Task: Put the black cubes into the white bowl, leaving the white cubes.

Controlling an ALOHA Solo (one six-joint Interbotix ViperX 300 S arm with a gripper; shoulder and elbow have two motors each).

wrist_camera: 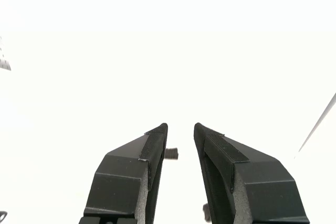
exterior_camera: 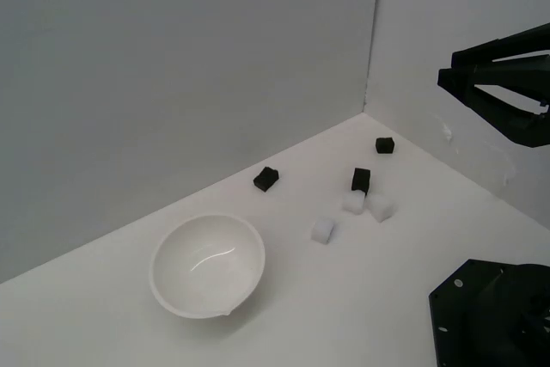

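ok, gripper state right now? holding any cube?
Gripper: open, a narrow gap between its fingers, holding nothing.

Gripper raised high at the exterior view's right edge, well above the desk, pointing toward the exterior view's left. Two black fingers converging toward their tips, one above the other in that view. In the wrist view, gripper with jaws parted by a narrow gap, nothing between them, fingertips angled inward. Black base of the arm low at the exterior view's right corner.
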